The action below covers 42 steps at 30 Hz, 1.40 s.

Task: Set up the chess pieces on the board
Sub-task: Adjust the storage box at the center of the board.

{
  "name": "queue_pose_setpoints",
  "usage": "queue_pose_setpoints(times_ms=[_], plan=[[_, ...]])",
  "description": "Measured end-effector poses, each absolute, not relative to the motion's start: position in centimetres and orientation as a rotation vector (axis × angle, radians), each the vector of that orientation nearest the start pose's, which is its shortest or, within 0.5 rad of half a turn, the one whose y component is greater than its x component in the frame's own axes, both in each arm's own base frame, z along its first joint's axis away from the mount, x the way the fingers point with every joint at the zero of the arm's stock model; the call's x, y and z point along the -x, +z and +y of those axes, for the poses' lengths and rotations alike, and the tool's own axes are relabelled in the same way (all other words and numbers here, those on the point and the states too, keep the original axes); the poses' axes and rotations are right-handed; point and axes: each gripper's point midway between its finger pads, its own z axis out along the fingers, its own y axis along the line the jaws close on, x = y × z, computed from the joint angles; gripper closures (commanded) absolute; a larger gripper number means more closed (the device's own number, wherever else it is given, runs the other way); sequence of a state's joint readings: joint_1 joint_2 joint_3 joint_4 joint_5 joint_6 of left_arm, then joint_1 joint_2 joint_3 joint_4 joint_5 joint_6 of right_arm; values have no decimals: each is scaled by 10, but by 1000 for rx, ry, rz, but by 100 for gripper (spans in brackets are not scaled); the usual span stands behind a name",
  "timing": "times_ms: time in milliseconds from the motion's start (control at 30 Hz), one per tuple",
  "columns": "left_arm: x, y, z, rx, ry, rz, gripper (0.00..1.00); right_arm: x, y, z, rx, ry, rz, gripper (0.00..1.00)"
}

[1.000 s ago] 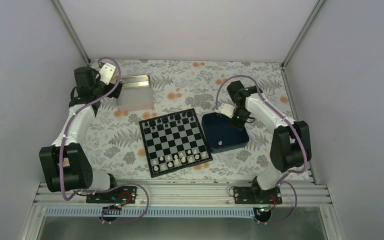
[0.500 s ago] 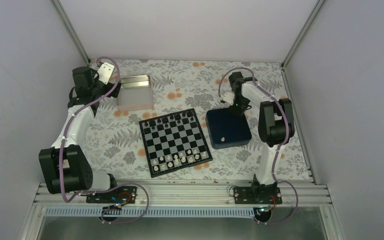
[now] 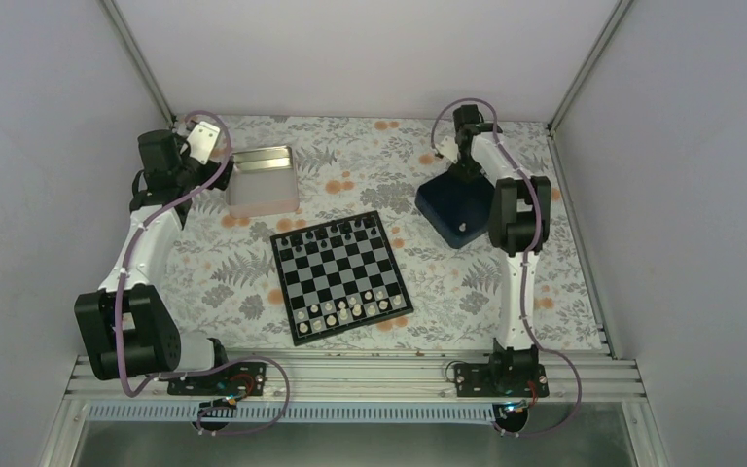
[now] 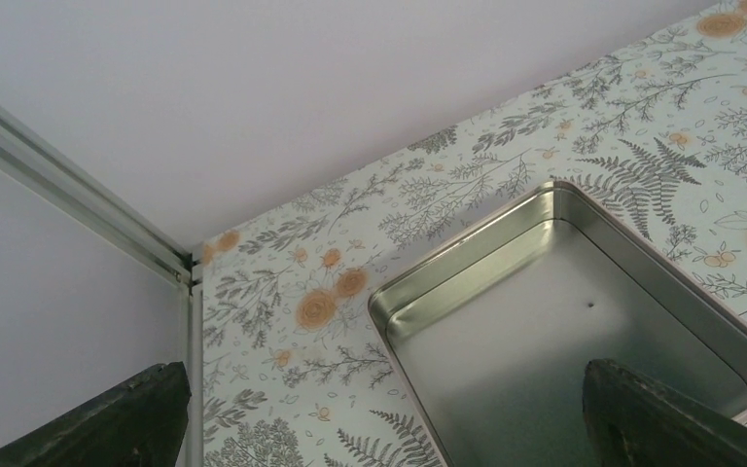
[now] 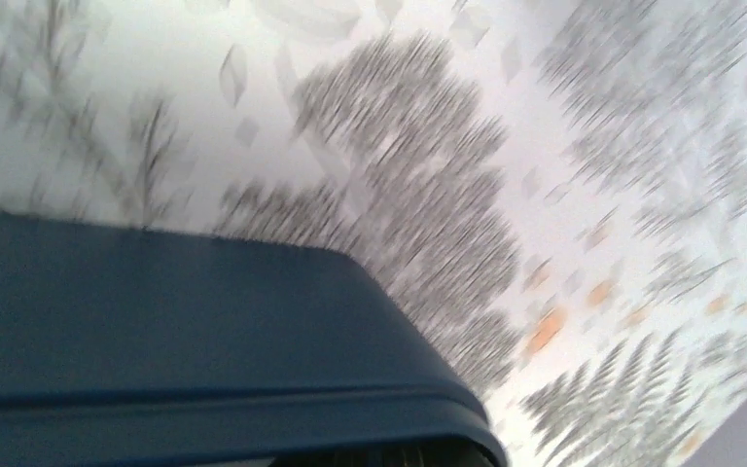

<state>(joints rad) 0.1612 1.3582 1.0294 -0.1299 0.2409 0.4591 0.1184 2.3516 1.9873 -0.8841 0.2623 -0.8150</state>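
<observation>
The board (image 3: 340, 277) lies in the middle of the table. Several white chess pieces (image 3: 345, 311) stand on its near rows and black pieces (image 3: 326, 233) on its far row. One small white piece (image 3: 463, 231) lies in the dark blue tray (image 3: 455, 206), which sits far right of the board. My right gripper (image 3: 459, 173) is at the tray's far edge. The tray rim (image 5: 204, 389) fills the lower left of the blurred right wrist view and hides the fingers. My left gripper (image 3: 216, 175) hangs open and empty over the silver tin's (image 4: 584, 341) left edge, with fingers (image 4: 671, 413) wide apart.
The silver tin (image 3: 265, 180) stands at the far left, empty. The flowered table cover (image 3: 370, 165) runs to the white walls on three sides. A metal corner post (image 4: 78, 199) is close to my left gripper.
My right arm has swung away from the board, and the blue tray has moved with it toward the far right. My left arm has barely moved.
</observation>
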Motion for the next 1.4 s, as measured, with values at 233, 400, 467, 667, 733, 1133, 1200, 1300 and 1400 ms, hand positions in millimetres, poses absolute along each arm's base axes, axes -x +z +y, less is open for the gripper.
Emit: queue_pose_setpoints(times_ms=[233,400,467,667,733,1133,1200,1300,1400], plan=[[-430,247,33,-439,159,1960,0,-579,59,59,1272,-515,2444,93],[-430,248,35,-432,163,1958,0,-562,48,114,1393,-409,2389,93],[-430,248,36,-431,164,1958,0,-546,41,136,1455,-351,2379,93],[-429,250,36,-432,163,1954,0,-501,44,183,1588,-213,2347,93],[-429,250,36,-432,162,1954,0,-491,54,190,1596,-178,2338,93],[-428,252,34,-438,150,1946,0,-416,69,166,1624,-92,2440,93],[-428,252,33,-438,146,1946,0,-405,67,162,1628,-85,2461,93],[-428,252,33,-438,144,1945,0,-393,61,156,1636,-76,2491,94],[-428,252,33,-438,143,1946,0,-378,56,150,1650,-66,2522,94]])
